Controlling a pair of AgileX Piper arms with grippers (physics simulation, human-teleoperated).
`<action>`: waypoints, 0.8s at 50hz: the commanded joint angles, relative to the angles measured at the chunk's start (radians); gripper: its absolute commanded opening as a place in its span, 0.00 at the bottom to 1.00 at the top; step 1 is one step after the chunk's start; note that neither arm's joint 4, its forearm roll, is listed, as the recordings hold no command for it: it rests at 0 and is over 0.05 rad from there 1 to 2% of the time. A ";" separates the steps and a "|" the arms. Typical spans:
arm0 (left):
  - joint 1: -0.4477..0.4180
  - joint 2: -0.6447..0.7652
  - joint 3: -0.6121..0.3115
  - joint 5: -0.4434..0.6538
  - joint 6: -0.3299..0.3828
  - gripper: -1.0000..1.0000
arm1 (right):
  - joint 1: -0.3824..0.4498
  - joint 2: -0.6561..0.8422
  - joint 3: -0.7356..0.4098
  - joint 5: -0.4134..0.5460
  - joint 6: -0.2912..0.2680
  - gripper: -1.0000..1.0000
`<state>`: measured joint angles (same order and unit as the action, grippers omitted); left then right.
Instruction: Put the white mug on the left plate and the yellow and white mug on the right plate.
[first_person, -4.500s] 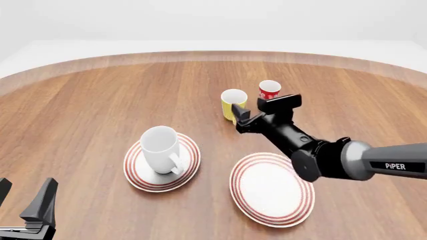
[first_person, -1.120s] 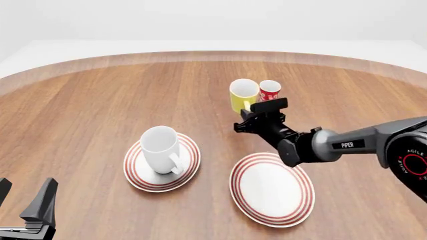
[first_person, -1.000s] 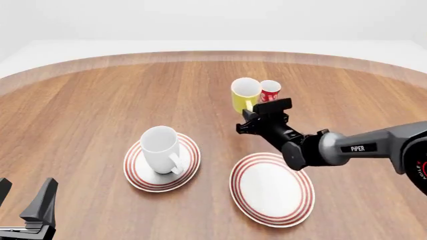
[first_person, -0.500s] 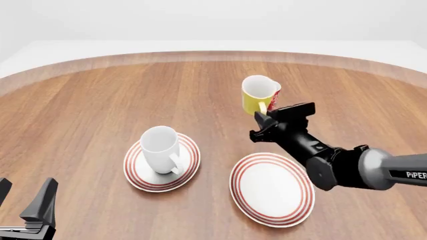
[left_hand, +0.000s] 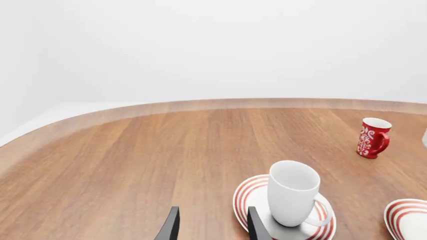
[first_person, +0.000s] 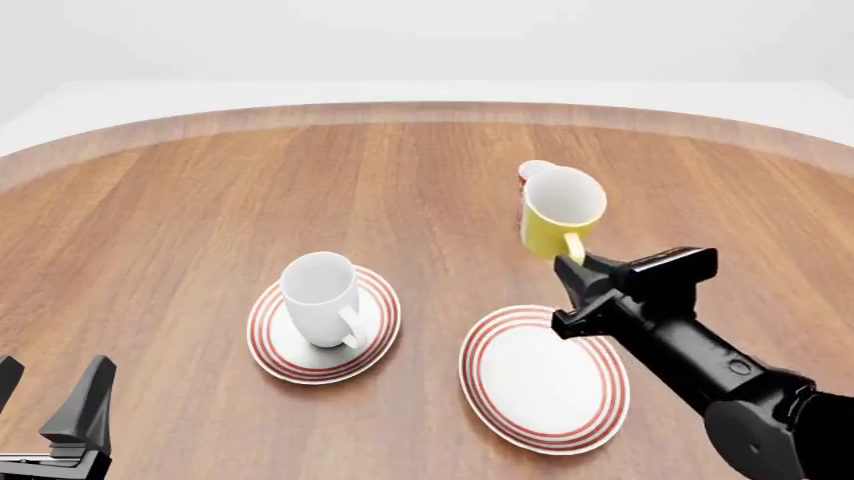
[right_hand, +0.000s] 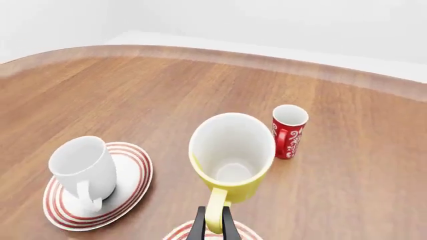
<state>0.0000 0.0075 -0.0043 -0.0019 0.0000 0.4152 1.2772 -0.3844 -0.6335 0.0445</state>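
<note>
The white mug (first_person: 320, 298) stands upright on the left plate (first_person: 271, 352), also seen from the left wrist as white mug (left_hand: 292, 192) on left plate (left_hand: 243, 194). My right gripper (first_person: 577, 264) is shut on the handle of the yellow and white mug (first_person: 561, 212) and holds it in the air, just beyond the far edge of the bare right plate (first_person: 545, 378). From the right wrist, the yellow and white mug (right_hand: 232, 155) hangs above the right gripper (right_hand: 213, 226). My left gripper (first_person: 47, 402) rests open at the near left corner.
A slim red mug (first_person: 533, 169) stands on the table behind the lifted mug, mostly hidden in the front view; the red mug (left_hand: 371, 137) shows fully from the left wrist. The table's curved far edge (first_person: 427, 110) runs across the back.
My right gripper closed on the yellow mug's handle, lifted it off the table and carried it right and nearer, toward the right plate. The left arm has not moved.
</note>
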 joint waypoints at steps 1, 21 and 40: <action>0.000 0.000 0.000 0.000 0.000 1.00 | 0.024 -0.195 0.134 0.041 0.015 0.00; 0.000 0.000 0.000 0.000 0.000 1.00 | 0.052 -0.570 0.274 0.278 0.009 0.00; 0.000 0.000 0.000 0.000 0.000 1.00 | 0.099 -0.638 0.380 0.290 0.027 0.00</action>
<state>0.0000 0.0075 -0.0043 -0.0019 0.0000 0.4961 0.6679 -0.0601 -0.3367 0.0582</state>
